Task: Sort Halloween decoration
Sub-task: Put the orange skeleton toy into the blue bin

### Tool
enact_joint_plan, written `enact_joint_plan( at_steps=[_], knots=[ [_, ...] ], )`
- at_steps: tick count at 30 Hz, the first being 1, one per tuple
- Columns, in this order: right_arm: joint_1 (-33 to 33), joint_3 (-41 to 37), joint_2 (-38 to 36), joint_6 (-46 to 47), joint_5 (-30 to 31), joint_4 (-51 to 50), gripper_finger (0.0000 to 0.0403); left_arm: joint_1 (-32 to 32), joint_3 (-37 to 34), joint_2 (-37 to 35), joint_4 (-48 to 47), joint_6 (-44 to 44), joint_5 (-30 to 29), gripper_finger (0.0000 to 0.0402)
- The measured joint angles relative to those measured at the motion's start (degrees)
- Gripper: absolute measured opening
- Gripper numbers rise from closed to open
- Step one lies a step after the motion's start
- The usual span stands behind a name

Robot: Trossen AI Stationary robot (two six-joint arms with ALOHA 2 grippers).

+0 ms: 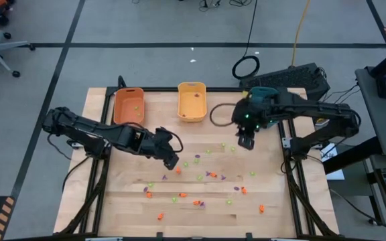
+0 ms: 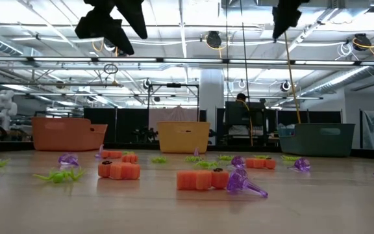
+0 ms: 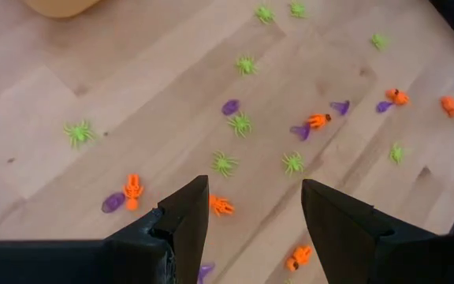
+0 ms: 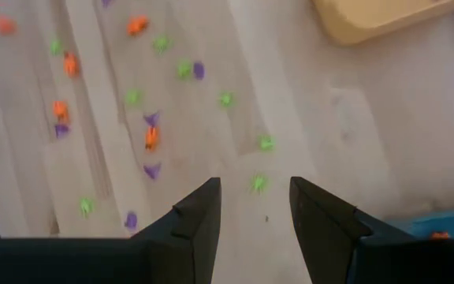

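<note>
The Halloween decoration (image 1: 206,176) is many tiny orange, light green and purple trinkets lying loose over the middle and near part of the wooden table (image 1: 126,207). My left gripper (image 1: 172,161) hangs open above the left part of the scatter. In its wrist view (image 3: 254,189) a green spider (image 3: 224,163) and an orange piece (image 3: 221,205) lie on the wood below the fingers. My right gripper (image 1: 245,142) is open above the far right of the scatter. In its wrist view (image 4: 254,186) a green trinket (image 4: 258,183) lies below its tips. Neither holds anything.
Three bins stand along the far edge: orange (image 1: 129,106), yellow (image 1: 192,101) and teal (image 2: 317,138), the teal one partly under my right arm. Black frame rails (image 1: 293,181) run along the table's left and right sides. Bare wood lies between the bins and the trinkets.
</note>
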Motion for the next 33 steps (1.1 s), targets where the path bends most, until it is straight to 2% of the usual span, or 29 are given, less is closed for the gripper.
enact_joint_plan(
  at_steps=[5, 8, 13, 18, 23, 27, 33],
  knots=[
    [4.26, -6.6, -1.92, 2.77, -1.66, 3.13, 0.0137, -0.99, 0.0, 0.0, -0.4, 0.02, 0.03, 0.0203],
    [7.5, -11.45, -3.88, 6.19, -1.66, 7.73, 0.0137, -1.62, 0.0, 0.0, -0.46, -0.72, 2.47, 0.0203],
    [13.22, -20.23, -7.41, 12.23, -1.66, 17.9, 0.0137, -3.31, 0.0, 0.0, -0.5, -12.79, 10.58, 0.0203],
    [18.14, -27.99, -9.13, 19.48, -2.55, 23.23, 0.0137, -7.0, 0.0, 0.36, -0.61, -20.77, 9.38, 0.0203],
    [22.13, -33.05, -9.33, 26.73, -2.99, 25.68, 0.0137, -8.96, -0.02, 2.25, -5.0, -20.83, 6.61, 0.0203],
    [23.62, -34.72, -9.33, 32.11, -2.84, 28.54, 0.0137, -9.15, -0.07, 3.51, -6.99, -18.98, 10.63, 0.0203],
    [24.11, -34.72, -9.33, 38.25, -1.52, 28.08, 0.0137, -10.73, -0.07, 3.56, -6.16, -14.87, 11.04, 0.0203]
  ],
)
